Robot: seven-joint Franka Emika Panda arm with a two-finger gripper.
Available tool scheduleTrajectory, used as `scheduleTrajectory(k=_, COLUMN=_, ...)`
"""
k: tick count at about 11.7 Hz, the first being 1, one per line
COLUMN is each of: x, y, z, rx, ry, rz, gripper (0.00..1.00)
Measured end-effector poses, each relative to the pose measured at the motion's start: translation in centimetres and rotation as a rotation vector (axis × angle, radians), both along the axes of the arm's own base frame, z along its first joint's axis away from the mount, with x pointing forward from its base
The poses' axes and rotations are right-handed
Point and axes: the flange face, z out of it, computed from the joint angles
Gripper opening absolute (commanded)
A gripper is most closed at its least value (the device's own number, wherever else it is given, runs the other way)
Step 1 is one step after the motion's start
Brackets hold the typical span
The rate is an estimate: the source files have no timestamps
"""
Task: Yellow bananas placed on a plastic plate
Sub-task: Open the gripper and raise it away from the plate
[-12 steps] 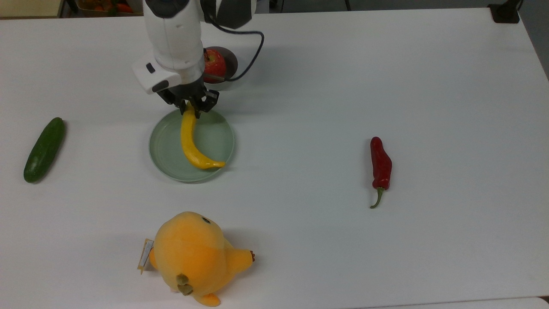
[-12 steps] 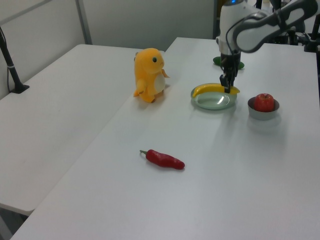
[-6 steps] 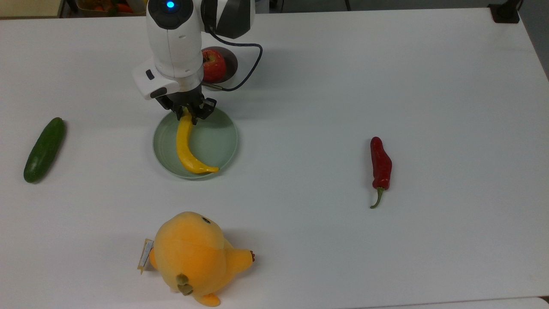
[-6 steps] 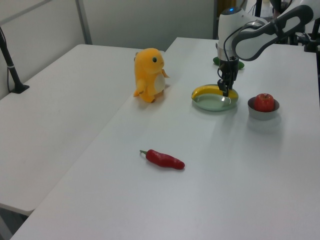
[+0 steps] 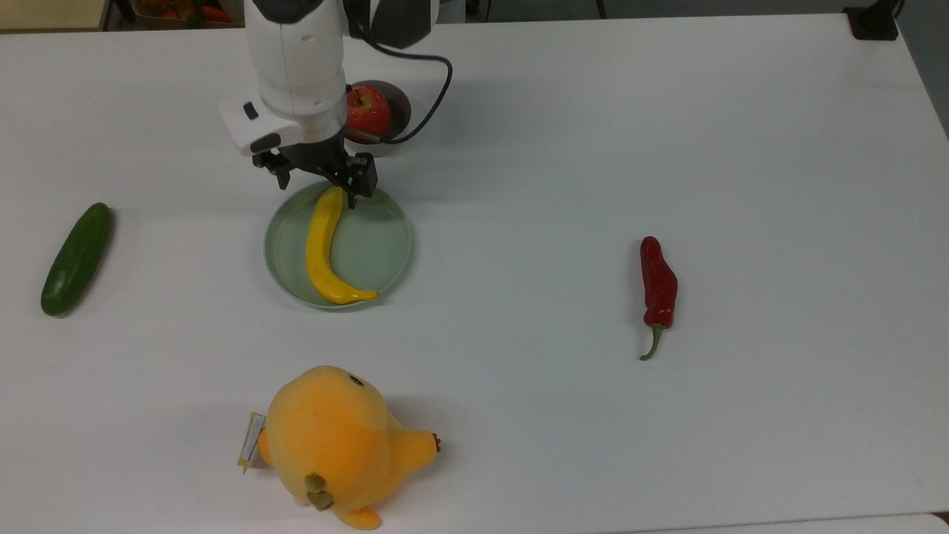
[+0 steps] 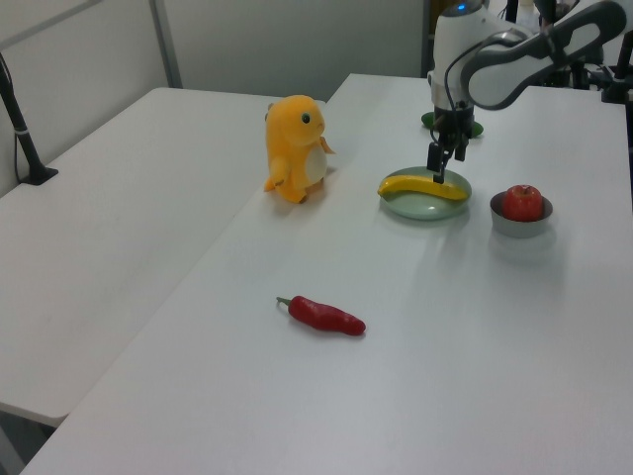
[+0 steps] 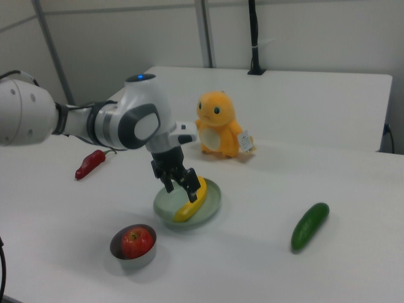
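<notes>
Now the banana lies free on the plate, jaws spread above its stem end.

On the white desk (image 5: pixel 593 148), the arm (image 5: pixel 296 59) has lifted a little since half a second ago; the gripper (image 5: pixel 315 182), then pinching the banana's upper end, has let go and hangs just over it. The plush toy (image 5: pixel 334 445) sits near the top view's bottom edge, unmoved. The plate (image 5: pixel 385 245) stays where it was a half second back. The cucumber (image 5: pixel 76 259) lies well apart at the top view's left, the red chilli (image 5: pixel 657 285) far to the top view's right. The banana (image 5: pixel 322 252) rests inside the plate, tip at the near rim. A bowl (image 5: pixel 397 107) holding an apple (image 5: pixel 368 113) stands behind the arm.
</notes>
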Motion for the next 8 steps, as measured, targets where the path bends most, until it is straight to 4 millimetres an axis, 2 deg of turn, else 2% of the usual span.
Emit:
scheduleTrajectory(k=1, x=0.0, y=0.0, z=1.8, rx=0.001, ry=-0.003, rz=-0.005, gripper=1.0)
scheduleTrajectory(k=2, x=0.1, y=0.0, z=4.5, rx=0.009, ry=-0.009, rz=-0.014, gripper=1.0)
scheduleTrajectory(k=4, x=-0.6, y=0.8, z=11.4, rx=0.094, ry=-0.031, rz=-0.051, gripper=1.0)
scheduleTrajectory(k=6, x=-3.2, y=1.8, z=18.6, rx=0.173, ry=-0.061, rz=-0.055, gripper=1.0)
scheduleTrajectory(k=8, x=-5.6, y=3.6, z=22.6, rx=0.242, ry=-0.076, rz=-0.033, gripper=1.0)
